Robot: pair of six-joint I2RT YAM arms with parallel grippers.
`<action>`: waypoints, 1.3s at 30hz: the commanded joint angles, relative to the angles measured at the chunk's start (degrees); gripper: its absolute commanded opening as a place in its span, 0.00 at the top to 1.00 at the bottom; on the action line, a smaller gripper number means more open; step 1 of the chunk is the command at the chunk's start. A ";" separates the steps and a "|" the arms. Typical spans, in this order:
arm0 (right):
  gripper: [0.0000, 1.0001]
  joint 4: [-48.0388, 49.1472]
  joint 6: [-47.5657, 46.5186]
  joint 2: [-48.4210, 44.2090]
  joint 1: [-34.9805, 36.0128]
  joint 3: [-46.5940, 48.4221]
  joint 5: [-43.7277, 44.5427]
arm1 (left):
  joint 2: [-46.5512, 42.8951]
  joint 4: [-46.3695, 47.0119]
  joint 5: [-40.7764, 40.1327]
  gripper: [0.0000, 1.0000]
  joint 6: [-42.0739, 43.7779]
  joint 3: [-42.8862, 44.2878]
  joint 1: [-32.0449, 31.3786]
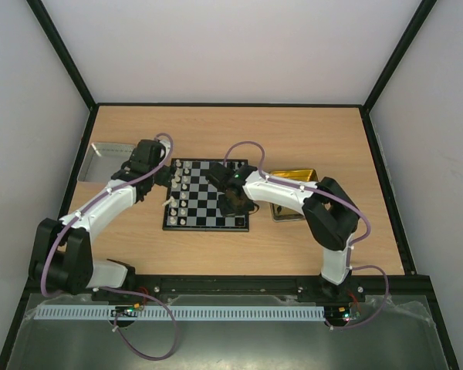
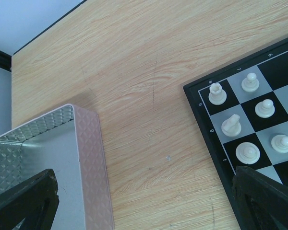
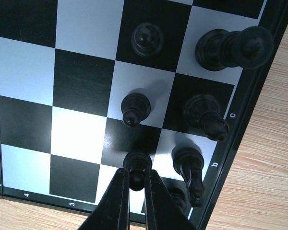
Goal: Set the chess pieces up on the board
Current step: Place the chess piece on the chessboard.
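Tabletop (image 1: 216, 135) of light wood holds the board (image 1: 204, 204) amid pale walls (image 1: 231, 46).

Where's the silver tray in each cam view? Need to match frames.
Top external: silver tray centre-left, left of the chessboard.
Left wrist: silver tray bottom-left.
Right wrist: not in it.
Shared landmark: the chessboard, in all three views.

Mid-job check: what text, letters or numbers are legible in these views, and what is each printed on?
"4", "3": frame of the board, near edge, right wrist view.
"C", "b": same frame, right side, right wrist view.
"8": frame corner, left wrist view; the neighbouring marks are too small and tilted to read.
Top view: nothing legible.
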 commanded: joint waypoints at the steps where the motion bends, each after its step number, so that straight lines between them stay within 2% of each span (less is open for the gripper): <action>1: 0.96 -0.06 -0.28 0.78 0.42 1.75 -0.10 | -1.48 0.73 0.68 0.01 -0.28 -0.81 0.21; 13: 0.96 0.27 -0.41 1.37 0.49 1.91 -0.71 | -1.47 0.66 0.71 0.01 -0.23 -0.80 0.26; 39: 0.87 -0.13 -0.55 1.43 0.49 2.53 -1.34 | -0.66 0.57 1.03 0.01 -0.10 -0.72 0.21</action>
